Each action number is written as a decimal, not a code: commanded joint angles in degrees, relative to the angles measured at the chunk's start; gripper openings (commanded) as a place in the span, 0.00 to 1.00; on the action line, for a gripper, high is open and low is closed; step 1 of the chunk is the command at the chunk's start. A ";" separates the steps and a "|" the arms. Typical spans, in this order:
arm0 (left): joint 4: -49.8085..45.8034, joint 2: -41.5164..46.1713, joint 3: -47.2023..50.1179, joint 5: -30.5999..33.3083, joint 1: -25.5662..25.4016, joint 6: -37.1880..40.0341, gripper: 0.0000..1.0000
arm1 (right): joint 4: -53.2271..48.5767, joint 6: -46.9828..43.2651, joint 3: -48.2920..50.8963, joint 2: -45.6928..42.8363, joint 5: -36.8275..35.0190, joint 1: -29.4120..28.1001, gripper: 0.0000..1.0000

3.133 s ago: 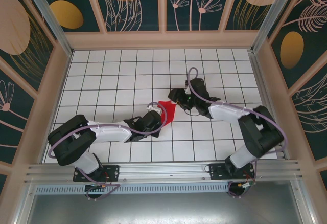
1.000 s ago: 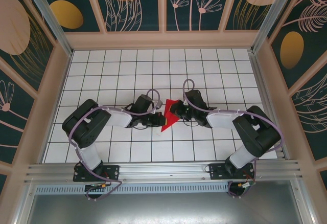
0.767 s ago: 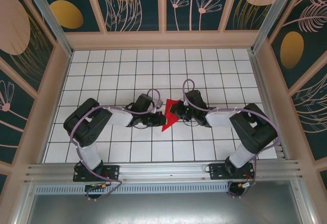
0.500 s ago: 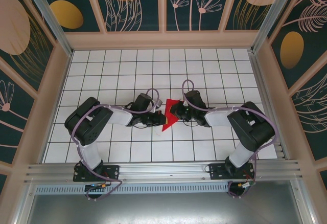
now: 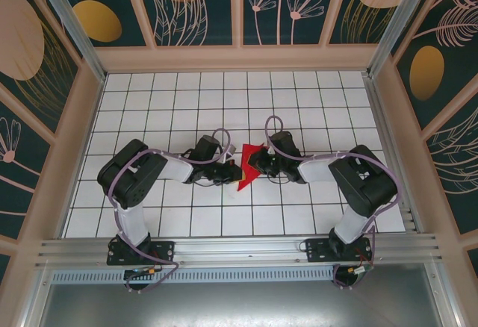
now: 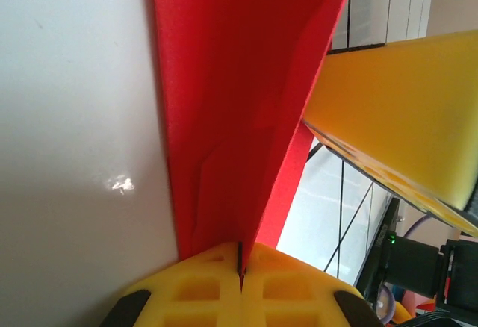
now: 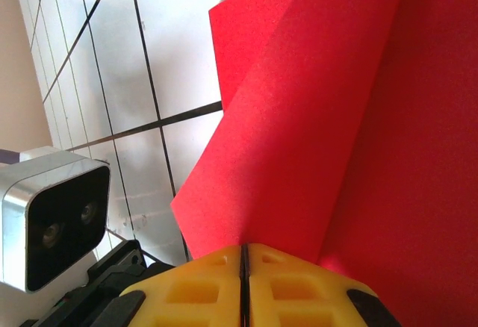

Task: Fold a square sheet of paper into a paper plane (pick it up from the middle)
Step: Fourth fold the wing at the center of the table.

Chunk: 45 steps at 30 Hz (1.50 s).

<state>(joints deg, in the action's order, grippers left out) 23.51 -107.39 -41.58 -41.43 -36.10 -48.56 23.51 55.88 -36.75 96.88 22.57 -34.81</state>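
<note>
The square sheet of paper (image 5: 246, 169) is bright red and folded into a narrow, pointed, dart-like shape. It is held at the table's middle with its tip toward the near side. My left gripper (image 5: 235, 169) grips it from the left and my right gripper (image 5: 255, 163) from the right. In the left wrist view the red paper (image 6: 239, 95) runs into the closed yellow jaws of the left gripper (image 6: 240, 258), and a yellow finger (image 6: 396, 129) of the right gripper presses its far side. In the right wrist view the paper (image 7: 328, 125) fans out from the shut right gripper (image 7: 244, 256).
The white grid-tiled table (image 5: 172, 103) is enclosed on three sides by tall dark floral panels in tan frames (image 5: 239, 57). Both arms lie low, elbows out toward the sides. The left wrist camera (image 7: 56, 222) sits close to the paper in the right wrist view.
Three seconds ago the left gripper was already closed at the paper's left side. Over the last second both elbows crept inward; the paper barely moved.
</note>
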 commanded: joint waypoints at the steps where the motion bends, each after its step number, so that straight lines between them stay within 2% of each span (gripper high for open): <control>1: 1.55 -2.59 0.45 0.50 0.10 -1.07 0.00 | -0.85 -1.03 -1.70 0.87 0.22 0.47 0.11; 10: 0.62 -3.34 0.22 0.86 0.21 -1.33 0.00 | 2.28 -1.31 -2.25 0.21 3.38 0.36 0.11; 17: -1.11 -3.52 -0.23 1.42 0.24 -0.46 0.00 | -0.12 -1.77 -3.41 3.16 0.68 0.55 0.11; 30: -3.17 -3.87 0.20 2.40 0.24 -0.03 0.00 | 0.97 -2.59 -2.76 5.55 1.60 1.58 0.11; 36: -4.07 -3.53 -0.12 2.73 0.23 0.52 0.00 | -3.43 -3.36 -4.18 7.55 0.56 1.53 0.10; 45: -6.77 1.15 0.63 3.22 0.21 2.50 0.16 | -6.65 -4.69 -4.79 9.32 0.54 1.15 0.09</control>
<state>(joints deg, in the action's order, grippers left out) 22.24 -107.13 -42.04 -42.24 -35.70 -48.42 22.09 52.82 -41.47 103.68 25.23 -33.80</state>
